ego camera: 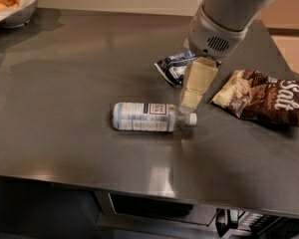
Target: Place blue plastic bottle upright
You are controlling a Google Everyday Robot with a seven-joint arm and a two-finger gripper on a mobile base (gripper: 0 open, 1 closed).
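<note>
Where the dark grey metal counter runs off to the upper left, a white bowl of round orange fruit sits well apart from everything else. Near the counter's middle, the small clear plastic bottle with a pale blue-white label lies on its side, base to the left and white screw cap to the right. The robot's cream-coloured gripper hangs tip-down close over the bottle's neck. Whether it is parted or closed cannot be told from this angle. Behind it lies a crumpled blue-and-white snack wrapper, and further right a brown snack bag. The step in hand looks like the approach for a grasp. Next the gripper probably needs to settle across the bottle, take hold, then lift and tip it onto its base.
</note>
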